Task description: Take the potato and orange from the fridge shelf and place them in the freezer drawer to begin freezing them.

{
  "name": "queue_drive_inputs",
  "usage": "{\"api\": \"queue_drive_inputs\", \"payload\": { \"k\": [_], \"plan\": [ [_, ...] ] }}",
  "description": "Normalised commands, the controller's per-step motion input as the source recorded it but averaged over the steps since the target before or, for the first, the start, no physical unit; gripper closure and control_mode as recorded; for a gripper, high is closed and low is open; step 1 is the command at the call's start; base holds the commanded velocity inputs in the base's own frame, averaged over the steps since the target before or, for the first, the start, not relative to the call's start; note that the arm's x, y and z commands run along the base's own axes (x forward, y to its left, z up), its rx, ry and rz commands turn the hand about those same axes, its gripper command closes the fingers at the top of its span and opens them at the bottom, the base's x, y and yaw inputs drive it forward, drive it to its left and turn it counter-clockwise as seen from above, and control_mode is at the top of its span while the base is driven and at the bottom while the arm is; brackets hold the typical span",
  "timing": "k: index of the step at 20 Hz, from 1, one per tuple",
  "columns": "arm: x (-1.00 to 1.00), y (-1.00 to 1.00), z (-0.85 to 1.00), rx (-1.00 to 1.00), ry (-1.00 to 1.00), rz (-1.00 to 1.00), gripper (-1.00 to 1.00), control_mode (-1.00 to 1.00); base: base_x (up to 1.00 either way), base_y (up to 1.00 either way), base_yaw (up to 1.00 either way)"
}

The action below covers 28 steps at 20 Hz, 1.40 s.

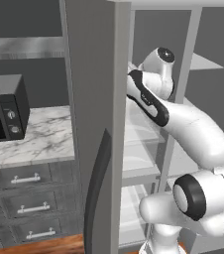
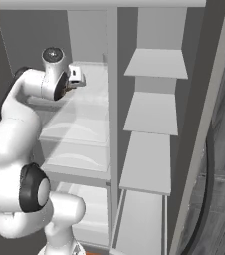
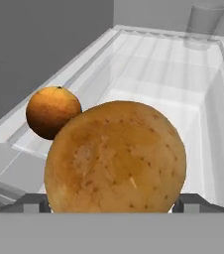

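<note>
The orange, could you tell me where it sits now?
In the hand view, the orange rests on the fridge shelf, at the left behind the potato.

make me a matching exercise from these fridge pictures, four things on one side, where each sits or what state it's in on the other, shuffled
Things:
1. large tan speckled potato
2. small round orange fruit
3. clear glass cup
4. black microwave

Places or states:
A. on the marble counter beside the fridge
B. at the far end of the shelf, in its corner
C. on the shelf's near edge, partly hidden behind a bigger item in the hand view
D. nearest the hand camera, between the two dark finger tips of the gripper

Pairs: 1-D, 2-C, 3-B, 4-A
</note>
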Motion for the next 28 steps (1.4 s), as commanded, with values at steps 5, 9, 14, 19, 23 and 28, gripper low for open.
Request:
{"api": "queue_drive_inputs", "payload": {
  "k": [5, 9, 14, 19, 23, 28],
  "plan": [
    [-1.00, 0.00, 0.14, -0.01, 0.00, -0.19, 1.00, -1.00, 0.00, 0.00, 0.00],
    [-1.00, -0.17, 0.01, 0.00, 0.07, -0.24, 1.00, -1.00, 0.00, 0.00, 0.00],
    [-1.00, -0.32, 0.00, 0.00, 0.09, -0.20, 1.00, -1.00, 0.00, 0.00, 0.00],
    [-1.00, -0.41, -0.27, 0.02, 0.05, -0.02, 1.00, -1.00, 0.00, 0.00, 0.00],
    [-0.26, 0.00, -0.04, 0.00, 0.01, 0.00, 1.00, -1.00, 0.00, 0.00, 0.00],
    [-0.04, 0.00, 0.00, 0.00, 0.00, 0.00, 1.00, -1.00, 0.00, 0.00, 0.00]
  ]
}}
